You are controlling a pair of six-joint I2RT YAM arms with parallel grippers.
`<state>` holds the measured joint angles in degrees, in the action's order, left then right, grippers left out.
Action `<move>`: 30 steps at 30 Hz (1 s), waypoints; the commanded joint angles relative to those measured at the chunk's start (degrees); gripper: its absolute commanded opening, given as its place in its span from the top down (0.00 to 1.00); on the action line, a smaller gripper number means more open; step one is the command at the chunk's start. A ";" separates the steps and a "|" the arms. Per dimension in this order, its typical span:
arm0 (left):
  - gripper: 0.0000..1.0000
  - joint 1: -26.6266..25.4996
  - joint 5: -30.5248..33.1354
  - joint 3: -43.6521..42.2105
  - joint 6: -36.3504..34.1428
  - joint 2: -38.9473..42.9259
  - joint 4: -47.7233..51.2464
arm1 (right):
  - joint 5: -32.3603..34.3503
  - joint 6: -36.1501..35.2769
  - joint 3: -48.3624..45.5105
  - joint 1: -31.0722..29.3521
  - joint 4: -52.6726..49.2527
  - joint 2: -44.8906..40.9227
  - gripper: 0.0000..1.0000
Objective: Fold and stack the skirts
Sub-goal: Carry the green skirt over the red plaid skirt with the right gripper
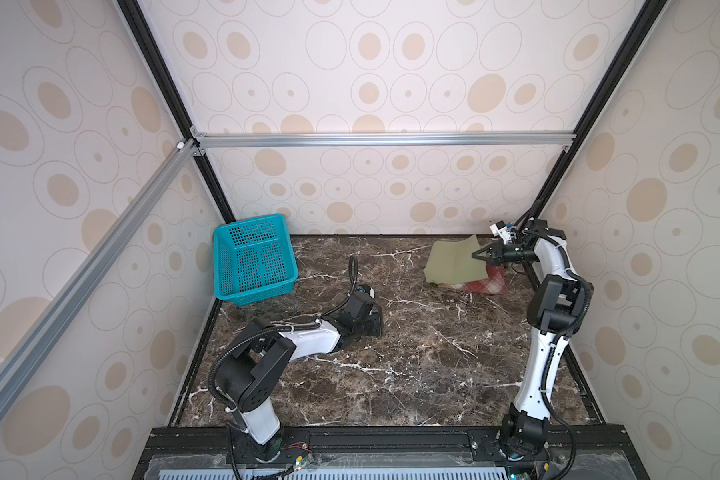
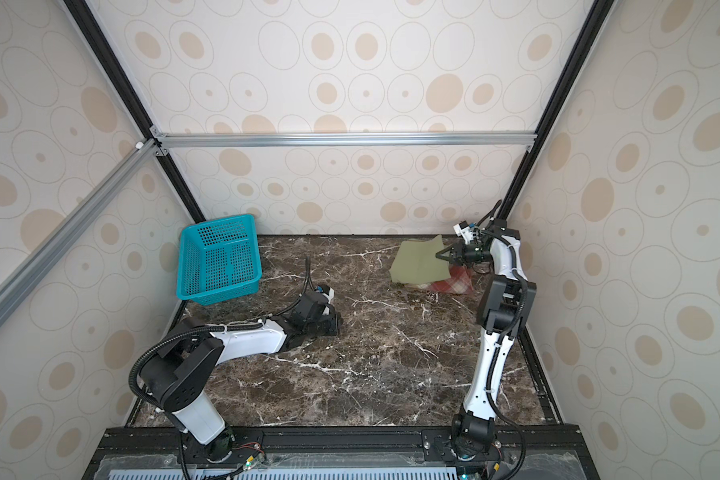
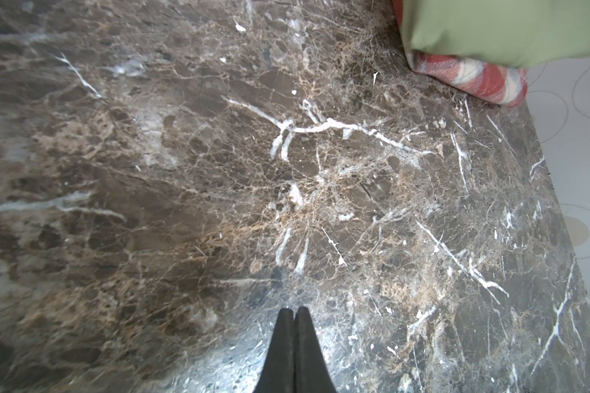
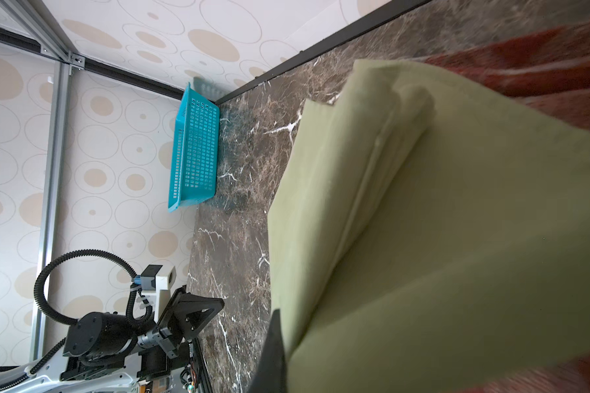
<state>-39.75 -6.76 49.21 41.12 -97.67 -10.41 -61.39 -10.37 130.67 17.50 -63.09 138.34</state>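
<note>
walls (image 1: 391,83): cream, beige oval pattern | frame (image 1: 383,139): aluminium and black rails | tabletop (image 1: 412,374): dark brown marble, white veins

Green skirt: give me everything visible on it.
The green skirt is plain olive cloth, matte and smooth, folded into several flat layers. The right wrist view shows paler layered edges along the fold. It lies at the far right of the table, on top of the plaid skirt, which shows only along its near right side. Its far corner sticks up. The right gripper is shut on its right edge.
</note>
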 commanded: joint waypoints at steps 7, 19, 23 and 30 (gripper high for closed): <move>1.00 0.10 0.27 4.10 0.00 -0.51 3.47 | -4.34 -2.66 12.11 2.61 -5.02 3.01 1.00; 1.00 -0.12 0.17 5.10 0.18 -1.55 4.88 | -3.30 -6.21 9.43 3.16 -8.13 7.57 1.00; 1.00 -0.23 0.09 5.61 0.14 -2.16 4.88 | -3.13 -6.39 9.43 3.16 -8.26 7.34 1.00; 1.00 -0.45 -0.33 5.72 0.62 -2.98 4.31 | -4.87 -2.97 10.83 2.99 -6.11 6.49 1.00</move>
<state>-39.92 -7.16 52.99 41.12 -99.66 -6.63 -63.51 -13.87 139.94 20.36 -69.32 146.12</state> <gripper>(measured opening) 0.047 0.056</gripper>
